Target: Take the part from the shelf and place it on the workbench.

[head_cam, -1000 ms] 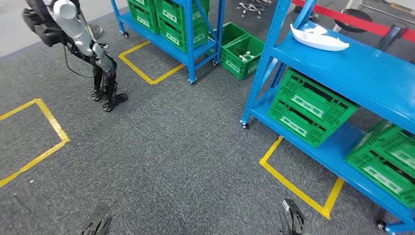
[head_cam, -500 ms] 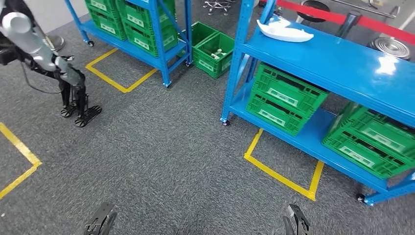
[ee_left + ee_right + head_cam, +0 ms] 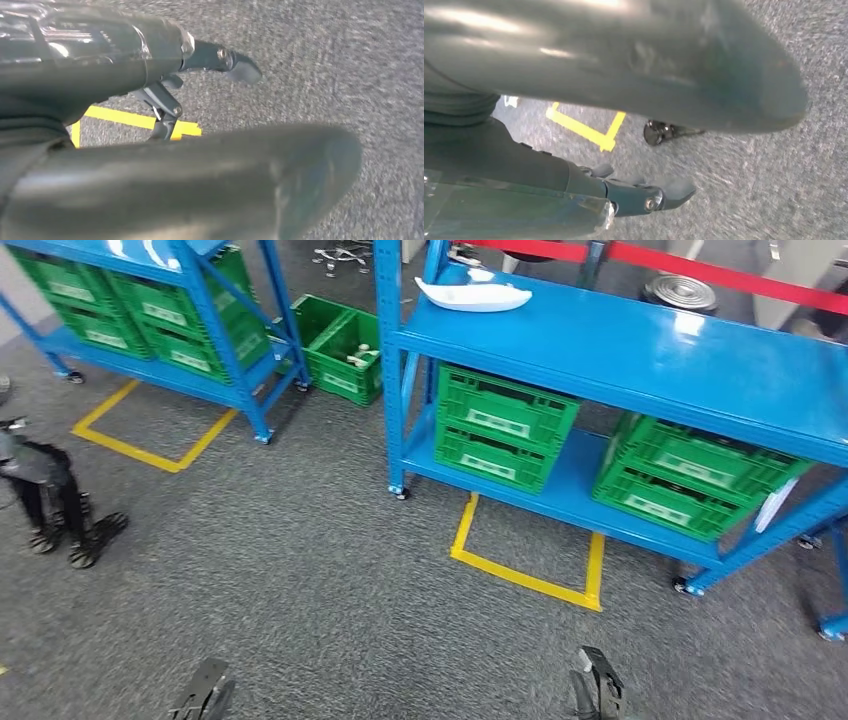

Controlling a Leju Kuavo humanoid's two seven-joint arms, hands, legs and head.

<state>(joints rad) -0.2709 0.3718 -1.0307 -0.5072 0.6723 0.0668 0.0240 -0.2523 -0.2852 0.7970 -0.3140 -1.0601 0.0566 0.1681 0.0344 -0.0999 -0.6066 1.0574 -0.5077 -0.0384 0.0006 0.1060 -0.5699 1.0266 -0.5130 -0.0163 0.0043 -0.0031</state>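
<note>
Both hands hang low beside the body and hold nothing: the left hand [image 3: 203, 695] and the right hand [image 3: 597, 688] have their fingers loosely apart above the grey carpet [image 3: 300, 580]. Well apart from them, the white part [image 3: 472, 294] lies on the top board of the blue shelf [image 3: 640, 355], near its left post. It looks like a thin, hard plastic shell, light and smooth, maybe slippery. I think a hold across its raised rim near the middle is safest.

Both arms hang low: left hand [image 3: 200, 75] and right hand [image 3: 634, 192] empty, fingers [image 3: 674, 190] seemingly loosely extended, though blurred.
</note>
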